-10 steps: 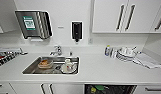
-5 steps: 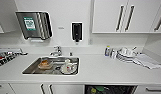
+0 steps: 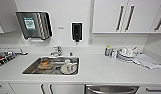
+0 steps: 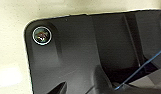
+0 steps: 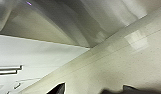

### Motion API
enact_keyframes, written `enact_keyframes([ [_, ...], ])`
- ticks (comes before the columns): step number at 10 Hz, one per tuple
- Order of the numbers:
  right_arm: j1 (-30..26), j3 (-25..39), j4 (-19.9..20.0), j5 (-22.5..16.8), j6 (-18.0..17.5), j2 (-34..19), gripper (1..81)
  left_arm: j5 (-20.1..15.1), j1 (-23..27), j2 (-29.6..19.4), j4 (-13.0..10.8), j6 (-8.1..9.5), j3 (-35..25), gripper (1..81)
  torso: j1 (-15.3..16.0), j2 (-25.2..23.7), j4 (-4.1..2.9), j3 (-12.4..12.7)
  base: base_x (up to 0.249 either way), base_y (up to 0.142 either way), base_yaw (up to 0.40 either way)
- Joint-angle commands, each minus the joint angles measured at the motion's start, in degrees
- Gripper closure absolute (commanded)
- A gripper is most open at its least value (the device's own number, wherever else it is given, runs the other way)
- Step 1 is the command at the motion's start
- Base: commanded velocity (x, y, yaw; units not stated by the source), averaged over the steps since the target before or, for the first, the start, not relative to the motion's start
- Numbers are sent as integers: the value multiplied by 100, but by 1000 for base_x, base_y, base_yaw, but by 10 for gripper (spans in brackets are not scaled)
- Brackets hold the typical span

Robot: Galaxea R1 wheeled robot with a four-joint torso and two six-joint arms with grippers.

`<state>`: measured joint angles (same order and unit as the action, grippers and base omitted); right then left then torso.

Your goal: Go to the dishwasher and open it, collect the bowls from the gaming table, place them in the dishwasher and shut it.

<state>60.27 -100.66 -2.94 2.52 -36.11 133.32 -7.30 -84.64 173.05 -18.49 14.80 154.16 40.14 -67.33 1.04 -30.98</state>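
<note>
The dishwasher (image 3: 111, 89) shows as a brushed steel front with a horizontal bar handle along its top. It sits under the white counter (image 3: 108, 71), to the right of the sink, and is shut. In the right wrist view, dark parts of my right gripper (image 5: 93, 92) hang over a cream floor (image 5: 126, 65), beside a grey shiny panel (image 5: 58, 22) that may be the dishwasher's front. The left wrist view holds my own dark plate (image 4: 96, 50) over a pale floor. The bowls and the gaming table are out of view.
A steel sink (image 3: 51, 66) with dishes in it is set in the counter, with a tap (image 3: 56, 50) behind it. Stacked plates and cups (image 3: 126, 53) and a cloth (image 3: 147, 61) lie at the right. White wall cabinets (image 3: 121, 16) hang above, and white doors (image 3: 46, 89) sit below.
</note>
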Motion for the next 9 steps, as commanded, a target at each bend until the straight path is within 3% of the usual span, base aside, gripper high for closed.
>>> enact_keyframes([
  [1,533,-629,-1024,108,-10,339,10,-316,294,-15,39,-30,-18,10,0,0,0,0,0,0,0],
  [4,1404,-1570,-2413,108,-10,910,10,-298,364,38,48,-12,9,10,0,0,0,0,0,0,0],
  [6,1896,-2286,-3296,117,-10,1364,10,70,373,99,48,-12,244,10,0,0,0,0,0,0,0],
  [9,2371,-3466,-3837,117,-10,2042,10,290,373,117,48,-21,711,10,0,-2,0,0,0,0,0],
])
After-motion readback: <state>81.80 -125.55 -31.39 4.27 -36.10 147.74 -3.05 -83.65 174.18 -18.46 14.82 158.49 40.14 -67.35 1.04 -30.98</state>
